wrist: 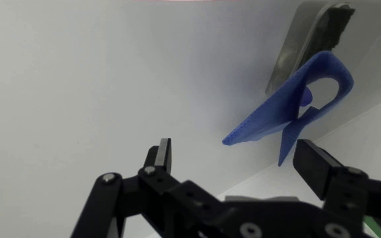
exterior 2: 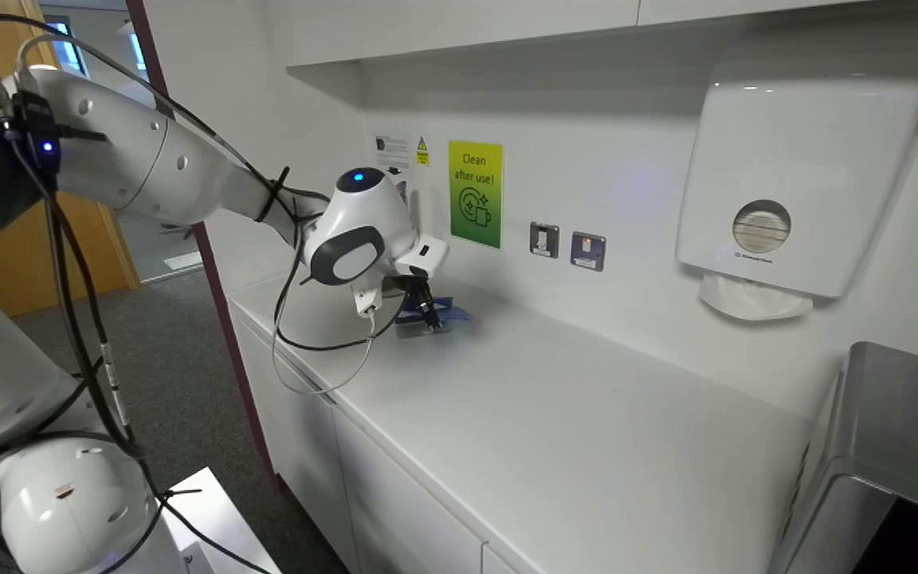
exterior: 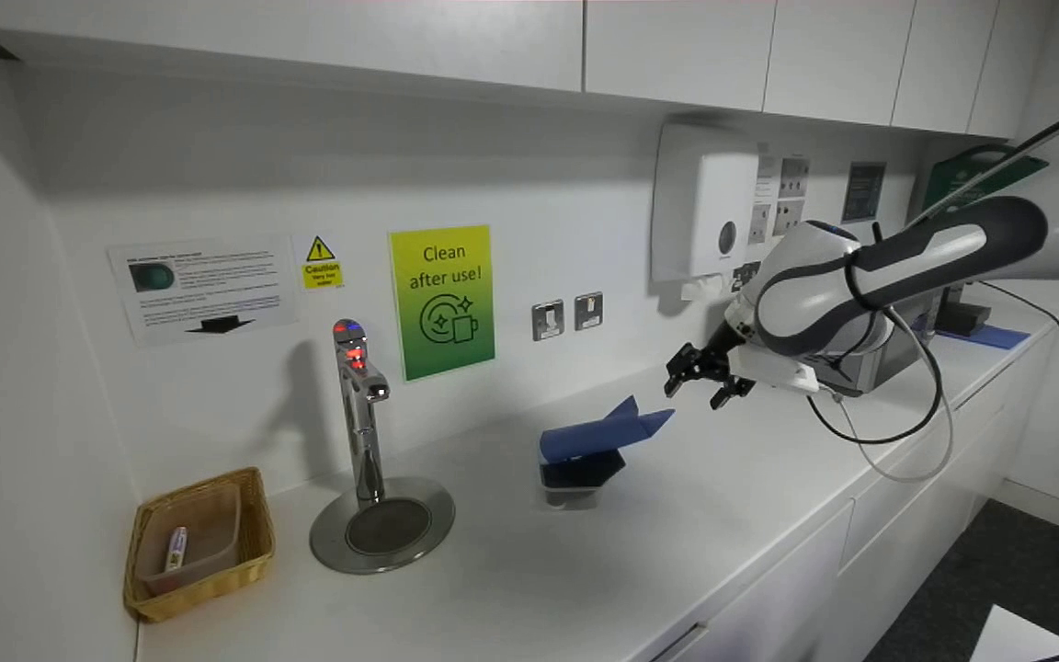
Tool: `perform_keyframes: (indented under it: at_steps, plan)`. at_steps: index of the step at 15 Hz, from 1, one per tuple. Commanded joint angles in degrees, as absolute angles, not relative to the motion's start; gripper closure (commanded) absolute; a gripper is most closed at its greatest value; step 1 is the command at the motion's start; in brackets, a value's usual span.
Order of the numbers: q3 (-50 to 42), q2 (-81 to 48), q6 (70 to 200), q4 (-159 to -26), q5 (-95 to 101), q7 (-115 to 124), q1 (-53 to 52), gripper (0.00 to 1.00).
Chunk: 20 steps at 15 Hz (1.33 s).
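A green poster (exterior: pixel 444 303) reads "Clean after use!" and a yellow sticker (exterior: pixel 322 273) "Caution".

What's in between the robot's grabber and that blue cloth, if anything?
Nothing visible. In an exterior view, only open space shows between the open gripper and the blue cloth; the clear container sits under the cloth.

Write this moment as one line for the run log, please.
black two-fingered gripper: open, holding nothing | nearest: curled blue sheet, not touched | beneath sheet: clear plastic container on white countertop
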<state>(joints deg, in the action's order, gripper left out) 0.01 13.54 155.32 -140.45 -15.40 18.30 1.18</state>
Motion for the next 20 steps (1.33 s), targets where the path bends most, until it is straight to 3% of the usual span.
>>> perform_keyframes:
  at_steps: [1,10,20]
  plan:
    - [-2.02,12.70,158.26,-140.14,-27.13,15.64,-2.45,0.00]
    - [-4.05,10.42,157.71,-137.19,-45.07,8.07,-4.55,0.00]
    - [-3.32,2.02,158.10,-131.24,-46.12,9.12,-4.05,0.00]
